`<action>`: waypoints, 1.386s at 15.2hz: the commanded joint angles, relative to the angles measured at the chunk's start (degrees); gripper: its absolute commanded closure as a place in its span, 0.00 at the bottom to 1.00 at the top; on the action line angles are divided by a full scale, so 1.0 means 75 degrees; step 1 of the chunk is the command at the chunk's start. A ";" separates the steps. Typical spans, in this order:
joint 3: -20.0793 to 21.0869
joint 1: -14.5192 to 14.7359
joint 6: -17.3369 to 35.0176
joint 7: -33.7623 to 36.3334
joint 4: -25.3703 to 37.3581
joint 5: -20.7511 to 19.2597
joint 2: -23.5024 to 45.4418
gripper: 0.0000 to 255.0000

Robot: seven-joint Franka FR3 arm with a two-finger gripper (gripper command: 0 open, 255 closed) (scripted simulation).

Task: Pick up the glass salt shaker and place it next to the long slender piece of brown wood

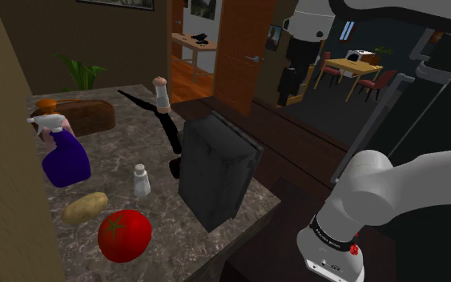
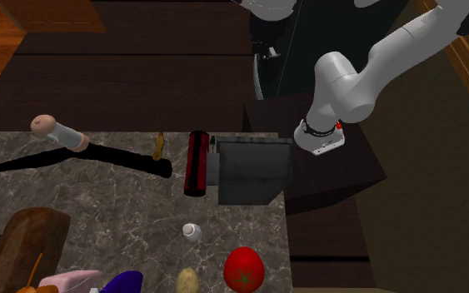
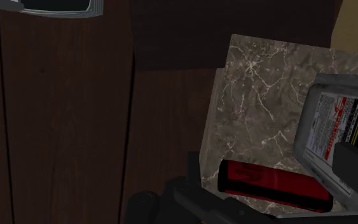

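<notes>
Currently: approach stage, nothing lifted. Salt shaker stands upright on the tabletop, a little in from the edge nearest the arm, between the black box and the tomato. End effector hangs beyond that edge; apart or together, I cannot tell. Next, by my reckoning: reach past the box and descend over the shaker's cap.

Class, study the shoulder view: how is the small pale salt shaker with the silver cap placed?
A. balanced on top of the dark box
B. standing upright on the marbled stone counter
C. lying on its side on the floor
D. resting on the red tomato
B: the small pale salt shaker with the silver cap stands upright on the grey marbled counter, beside the tan potato.
</notes>
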 commanded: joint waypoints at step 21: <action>0.1613 0.0534 0.4040 0.2081 0.0191 0.1363 0.3811 0.00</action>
